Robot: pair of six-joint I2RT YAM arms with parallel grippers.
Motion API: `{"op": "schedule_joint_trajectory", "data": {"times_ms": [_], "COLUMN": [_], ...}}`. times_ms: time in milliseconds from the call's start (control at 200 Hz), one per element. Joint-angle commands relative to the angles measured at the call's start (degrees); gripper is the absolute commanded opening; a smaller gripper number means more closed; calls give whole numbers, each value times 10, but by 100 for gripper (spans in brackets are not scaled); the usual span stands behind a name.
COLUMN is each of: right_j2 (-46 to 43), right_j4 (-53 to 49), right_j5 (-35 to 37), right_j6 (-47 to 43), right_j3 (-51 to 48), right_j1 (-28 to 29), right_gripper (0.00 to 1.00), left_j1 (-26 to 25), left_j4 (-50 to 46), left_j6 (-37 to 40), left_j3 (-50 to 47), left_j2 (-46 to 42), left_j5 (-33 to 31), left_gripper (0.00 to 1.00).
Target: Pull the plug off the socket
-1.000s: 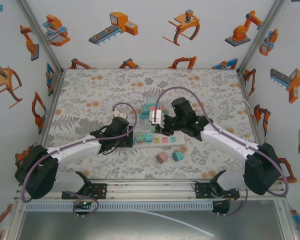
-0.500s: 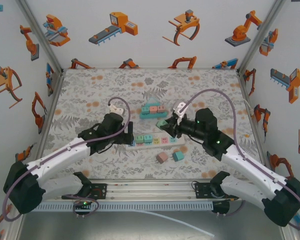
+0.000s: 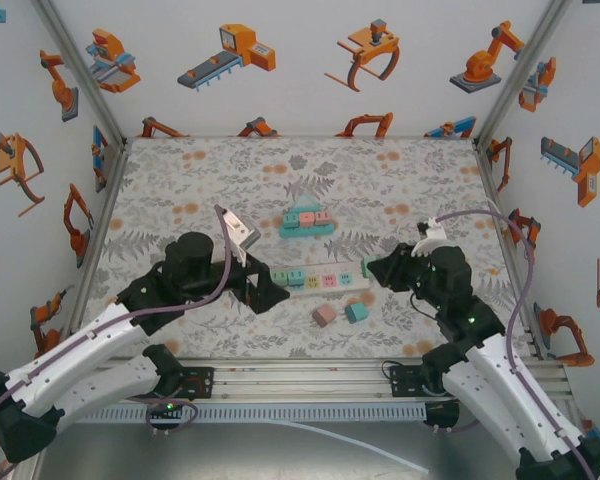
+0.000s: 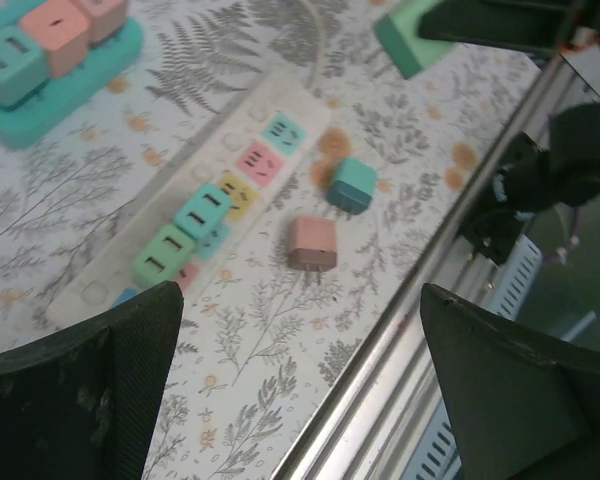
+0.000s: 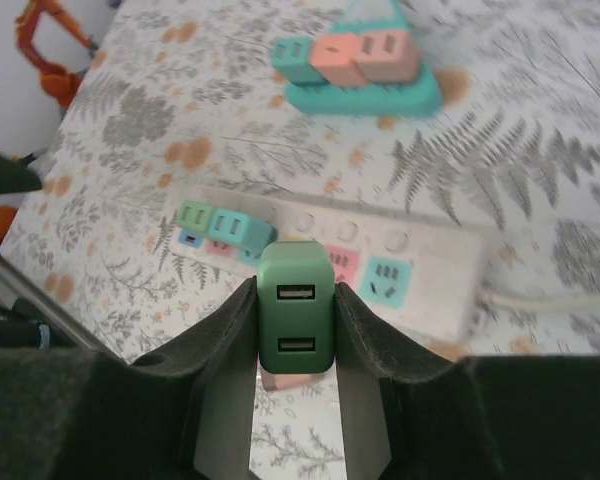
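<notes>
Arms reach inward from the near edge, elbows bent, toward the white power strip (image 3: 315,281). The right gripper (image 5: 295,300) is clamped on the green plug (image 5: 295,325), which it holds off the strip, near its right end. The left gripper (image 4: 300,400) hovers by the strip's left end, its fingers (image 4: 80,390) spread wide with nothing between them. A mint plug (image 4: 163,257) and a teal plug (image 4: 202,211) sit in the strip's sockets. The teal tray (image 3: 307,230) behind it holds three blocks (image 3: 307,214). The pads (image 5: 230,350) hide the green plug's prongs.
</notes>
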Motion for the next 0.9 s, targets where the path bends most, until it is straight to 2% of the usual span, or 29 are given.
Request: {"op": "schedule_joint_trajectory", "data": {"times_ms": [0, 175, 320, 696, 786, 891], "right_j2": [7, 53, 74, 80, 85, 98], "right_j4": [-72, -68, -56, 32, 33, 53], "right_j5": [-13, -40, -37, -113, -115, -125], "right_j6": [53, 88, 86, 116, 122, 135], "right_j3": [-12, -41, -70, -152, -157, -169], "right_j1": [-42, -102, -110, -113, -113, -112], "right_gripper": [12, 12, 13, 17, 22, 37], "left_j1": [-21, -44, -51, -57, -59, -60], "left_j4": [15, 12, 10, 22, 25, 29], "left_j6": [49, 66, 72, 73, 71, 69], "left_j3": [25, 38, 35, 33, 32, 32], "left_j2": [8, 28, 36, 65, 70, 75], "left_j5": [66, 51, 34, 7, -3, -15], "left_gripper": [95, 97, 99, 97, 97, 97]}}
